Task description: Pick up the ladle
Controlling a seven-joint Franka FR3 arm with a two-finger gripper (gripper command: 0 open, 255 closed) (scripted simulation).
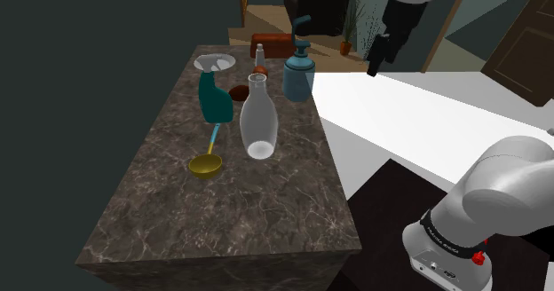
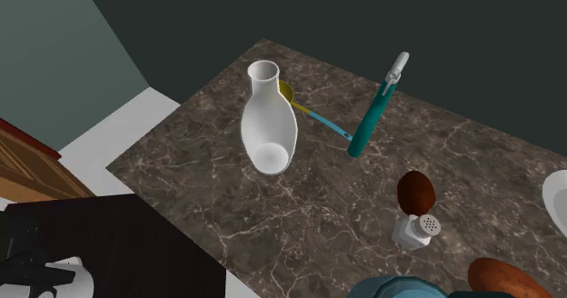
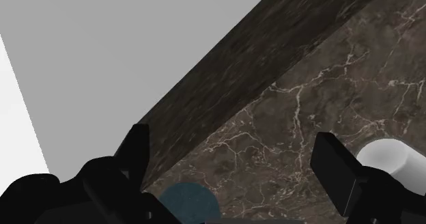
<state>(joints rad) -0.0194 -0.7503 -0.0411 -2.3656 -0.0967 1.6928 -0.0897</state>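
Tool (image 1: pixel 375 60) open, upper right in shoulder view; lower it toward centre-left ladle (image 1: pixel 206 164), pinch the thin handle, apparently close beside white vase (image 1: pixel 258 121).

Dark marble counter (image 1: pixel 253 216), grey-green wall (image 1: pixel 80 85), pale floor (image 1: pixel 417 129), perhaps a door (image 1: pixel 526 45)

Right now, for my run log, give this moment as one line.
phase: pre-grasp | jaws: open, empty, above counter edge | ladle: on counter beside white vase, untouched
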